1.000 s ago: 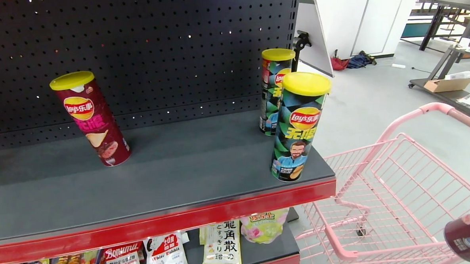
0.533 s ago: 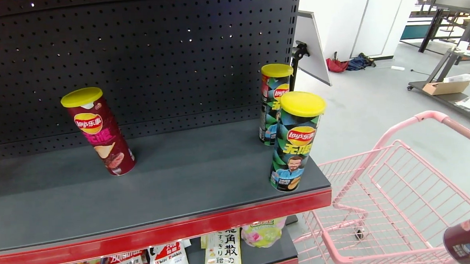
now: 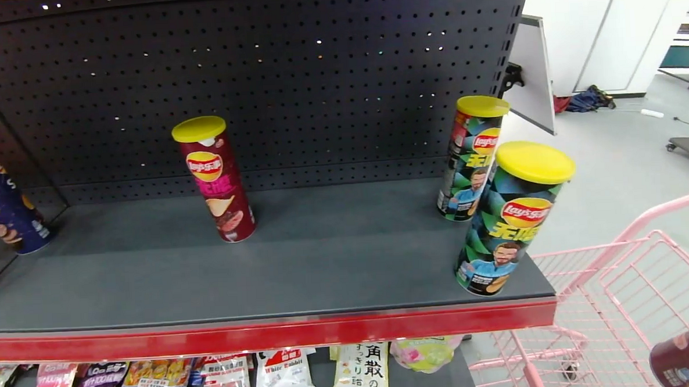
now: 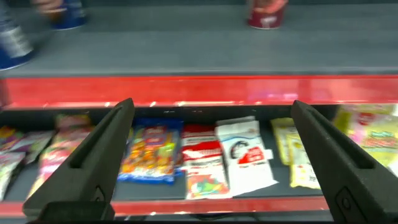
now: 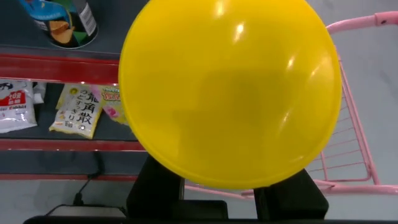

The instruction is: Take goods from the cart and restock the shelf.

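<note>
Dark pegboard backs the shelf [image 3: 301, 277]. Head view: maroon can [image 3: 216, 181] upright at 9 o'clock on the deck; front green can [image 3: 511, 221] at 3 o'clock by the lip, rear green can [image 3: 473, 156] behind it. Pink cart [image 3: 632, 262] at 4 o'clock, held can [image 3: 686, 359] at 5 o'clock.

Left wrist: left hand [image 4: 211, 107] spread wide, empty, facing snack packets [image 4: 242, 162] under the shelf lip.

Right wrist: right hand [image 5: 219, 198] clamped on the held can, yellow lid [image 5: 230, 93] toward the lens. Likely a light, stiff tube, smooth and crushable; best held mid-body, not by the lid
</note>
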You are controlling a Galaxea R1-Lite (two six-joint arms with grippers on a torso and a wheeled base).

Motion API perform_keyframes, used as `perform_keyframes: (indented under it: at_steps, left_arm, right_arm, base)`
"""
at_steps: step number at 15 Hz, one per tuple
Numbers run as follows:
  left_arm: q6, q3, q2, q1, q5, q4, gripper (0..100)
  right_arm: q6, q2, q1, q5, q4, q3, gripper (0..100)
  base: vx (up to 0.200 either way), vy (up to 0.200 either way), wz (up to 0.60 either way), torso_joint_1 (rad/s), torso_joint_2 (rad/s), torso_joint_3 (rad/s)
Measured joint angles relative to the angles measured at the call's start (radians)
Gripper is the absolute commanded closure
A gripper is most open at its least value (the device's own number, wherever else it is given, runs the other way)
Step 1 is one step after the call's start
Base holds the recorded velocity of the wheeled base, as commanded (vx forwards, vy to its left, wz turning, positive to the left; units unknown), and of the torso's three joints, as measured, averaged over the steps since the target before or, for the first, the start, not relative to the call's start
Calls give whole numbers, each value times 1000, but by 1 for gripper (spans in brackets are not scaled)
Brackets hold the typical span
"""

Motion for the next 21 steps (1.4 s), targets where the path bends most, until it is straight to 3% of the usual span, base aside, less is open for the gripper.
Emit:
perform_keyframes:
  at_steps: [6,21]
  left_arm:
    - [2,0,0,0,-2,0,0]
    - [3,0,0,0,-2,0,0]
  right_arm:
    - [-3,-174,1,4,1,106,100]
    - [-3,-280,6,8,1,168,100]
  base:
    - [0,0,0,0,0,0]
    - [0,200,0,2,4,1]
